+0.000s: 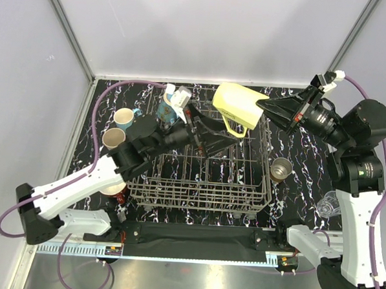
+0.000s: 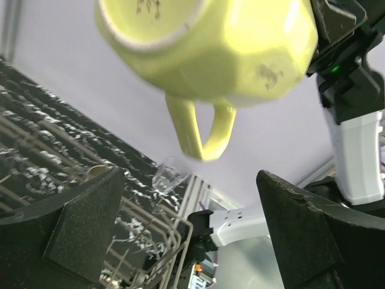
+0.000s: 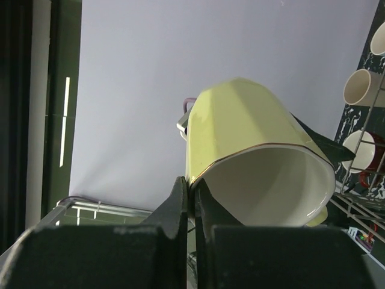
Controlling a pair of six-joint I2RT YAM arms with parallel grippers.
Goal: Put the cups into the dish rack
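Note:
My right gripper (image 1: pixel 263 108) (image 3: pixel 192 186) is shut on the rim of the yellow-green mug (image 1: pixel 236 105) (image 3: pixel 252 150), holding it tilted in the air above the far side of the dish rack (image 1: pixel 197 180). In the left wrist view the mug (image 2: pixel 210 48) hangs overhead with its handle down. Just below it, over the rack, my left gripper (image 1: pixel 214 136) (image 2: pixel 192 232) stands wide open and holds nothing. A light blue mug (image 1: pixel 124 118) and a cream mug (image 1: pixel 113 138) stand left of the rack. A red mug (image 1: pixel 116 189) is partly hidden under my left arm.
A steel tumbler (image 1: pixel 281 168) stands right of the rack, and a small clear glass (image 1: pixel 329 205) (image 2: pixel 168 177) lies further right near my right arm's base. Grey walls close in the black marbled table (image 1: pixel 296 150) at the back and sides.

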